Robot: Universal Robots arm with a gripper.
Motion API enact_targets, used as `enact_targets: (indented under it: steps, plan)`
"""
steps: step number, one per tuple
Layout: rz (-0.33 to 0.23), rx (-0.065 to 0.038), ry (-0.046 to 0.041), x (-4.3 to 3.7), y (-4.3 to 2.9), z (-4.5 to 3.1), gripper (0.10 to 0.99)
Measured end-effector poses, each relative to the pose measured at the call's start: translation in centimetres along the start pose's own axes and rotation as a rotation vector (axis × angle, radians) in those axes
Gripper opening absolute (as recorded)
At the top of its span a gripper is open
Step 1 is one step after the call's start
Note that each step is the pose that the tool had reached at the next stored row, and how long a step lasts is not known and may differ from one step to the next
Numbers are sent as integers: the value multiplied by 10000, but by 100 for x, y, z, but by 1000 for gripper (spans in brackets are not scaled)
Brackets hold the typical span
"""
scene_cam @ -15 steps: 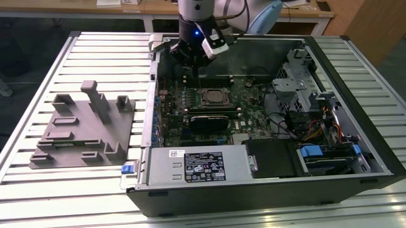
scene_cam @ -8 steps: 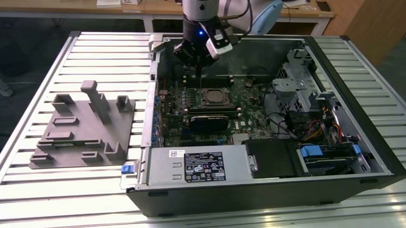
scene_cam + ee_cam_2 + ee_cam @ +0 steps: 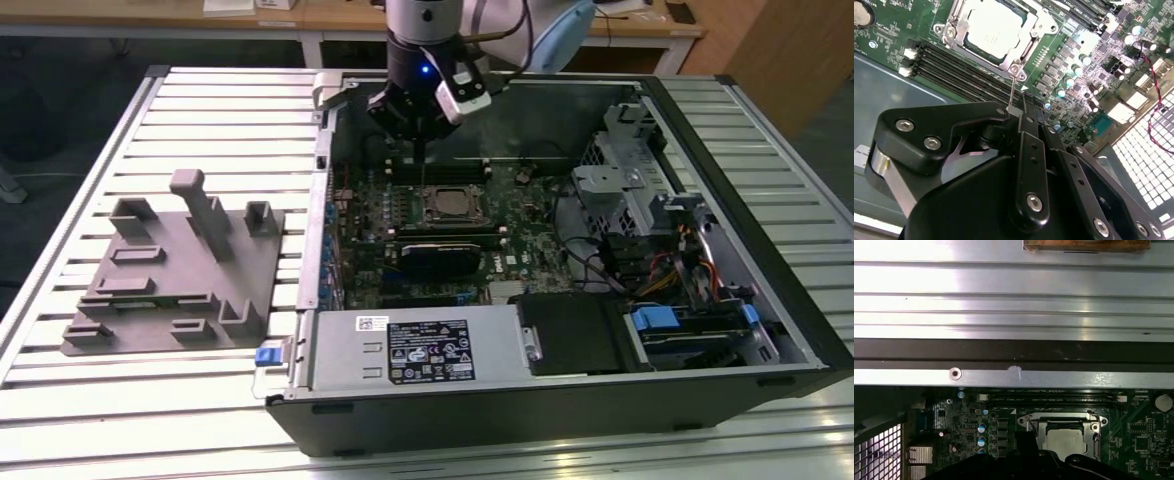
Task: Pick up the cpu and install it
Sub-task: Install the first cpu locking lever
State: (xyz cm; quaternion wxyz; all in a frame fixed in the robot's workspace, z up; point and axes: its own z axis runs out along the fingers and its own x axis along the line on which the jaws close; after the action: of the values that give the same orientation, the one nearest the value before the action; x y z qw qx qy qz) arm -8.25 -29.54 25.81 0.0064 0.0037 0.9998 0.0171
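The cpu [image 3: 991, 29] is a pale silver square lying flat inside the metal socket frame [image 3: 1024, 45] on the green motherboard. It also shows in the first wrist view as the cpu [image 3: 1066, 440], and in the exterior view as the cpu [image 3: 447, 204]. My gripper [image 3: 419, 142] hangs just above the socket's far edge inside the open computer case [image 3: 694, 330]. In the second wrist view the gripper [image 3: 1021, 101] looks shut. A thin wire socket lever [image 3: 1012, 87] rises from the socket corner up to its fingertips. Whether the lever is pinched I cannot tell.
A grey plastic tray [image 3: 134, 330] with upright blocks lies on the slatted table at the exterior view's left of the case. Memory slots [image 3: 949, 70], a black card [image 3: 441, 258], the power supply [image 3: 414, 350] and drive bays [image 3: 641, 200] surround the socket.
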Motion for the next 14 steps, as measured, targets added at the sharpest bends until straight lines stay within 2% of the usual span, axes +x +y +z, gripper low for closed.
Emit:
enact_targets:
  steps: [14]
  plan:
    - [1,0,-1,-104,0,6,106]
